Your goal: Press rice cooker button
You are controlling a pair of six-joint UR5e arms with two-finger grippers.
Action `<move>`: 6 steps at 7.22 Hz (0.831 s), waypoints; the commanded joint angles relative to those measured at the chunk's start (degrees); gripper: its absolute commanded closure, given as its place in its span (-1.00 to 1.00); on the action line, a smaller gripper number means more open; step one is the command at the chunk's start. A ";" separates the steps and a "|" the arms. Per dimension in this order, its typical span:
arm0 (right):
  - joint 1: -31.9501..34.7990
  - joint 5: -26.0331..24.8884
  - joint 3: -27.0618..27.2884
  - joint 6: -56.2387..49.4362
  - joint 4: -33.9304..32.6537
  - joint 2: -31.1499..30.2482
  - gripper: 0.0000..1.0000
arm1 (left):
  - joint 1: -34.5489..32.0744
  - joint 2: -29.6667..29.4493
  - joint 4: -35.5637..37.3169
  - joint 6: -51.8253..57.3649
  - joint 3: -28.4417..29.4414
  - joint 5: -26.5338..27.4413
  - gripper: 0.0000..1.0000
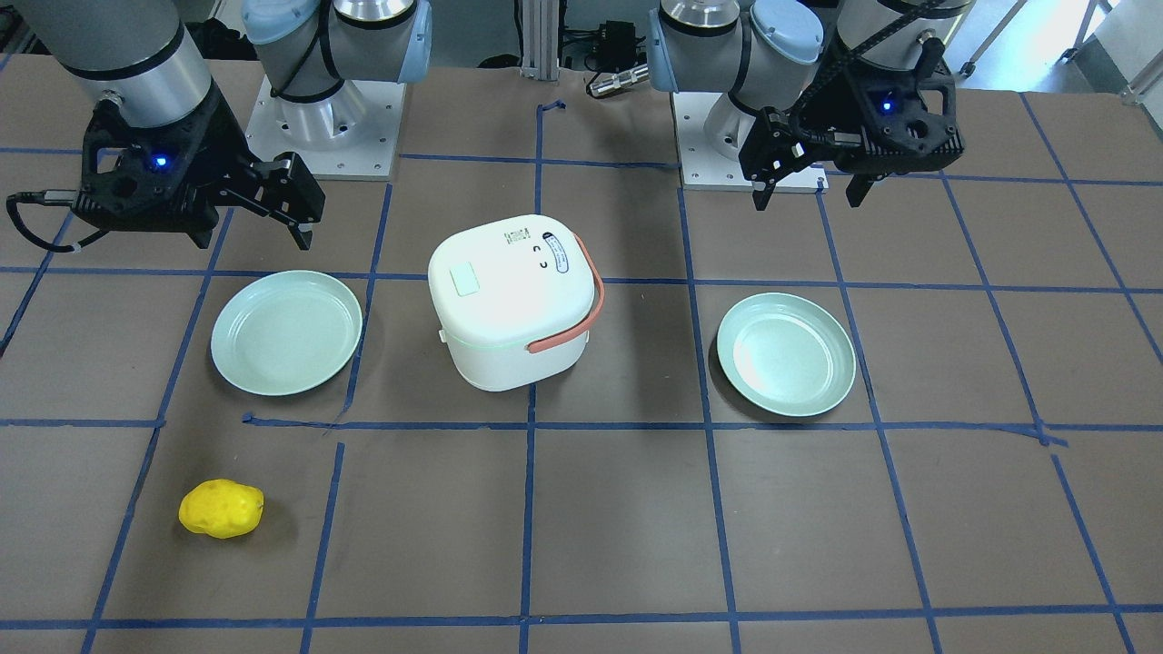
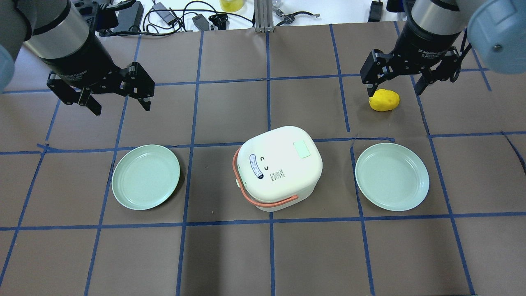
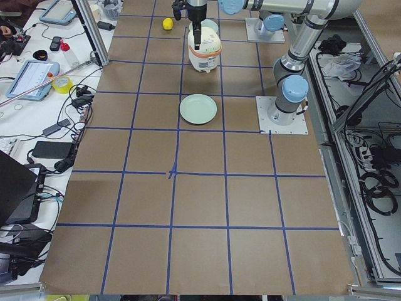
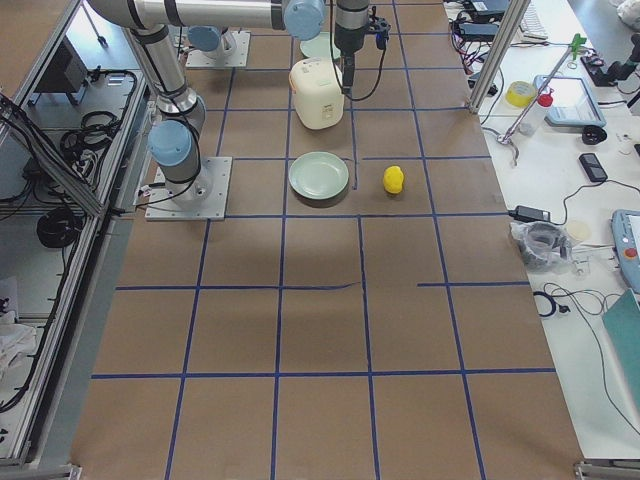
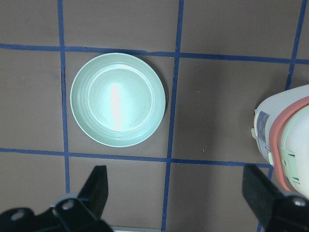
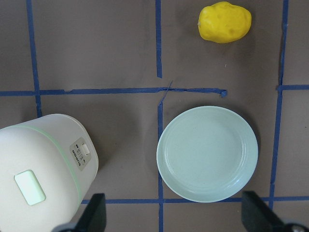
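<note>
The white rice cooker with a salmon handle stands at the table's middle, lid shut. Its pale green rectangular button sits on the lid, also in the front view and the right wrist view. A small control panel is on its side wall. My left gripper hangs open and empty in the air, up and left of the cooker. My right gripper hangs open and empty, up and right of it, above a yellow potato. Neither touches the cooker.
A pale green plate lies left of the cooker, below the left gripper. A second plate lies right of it, below the right gripper. Blue tape lines grid the brown table. Cables lie past its far edge.
</note>
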 commanded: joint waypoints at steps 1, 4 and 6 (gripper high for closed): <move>-0.01 -0.02 0.06 -0.01 -0.01 0.04 -1.00 | 0.00 -0.09 0.00 0.00 0.00 0.00 -1.00; -0.01 -0.02 -0.38 -0.01 0.26 -0.31 -1.00 | 0.00 0.00 0.00 0.00 0.00 0.00 -1.00; 0.08 0.16 -0.56 -0.01 0.26 -0.40 -1.00 | 0.00 0.00 0.00 0.00 0.00 0.00 -1.00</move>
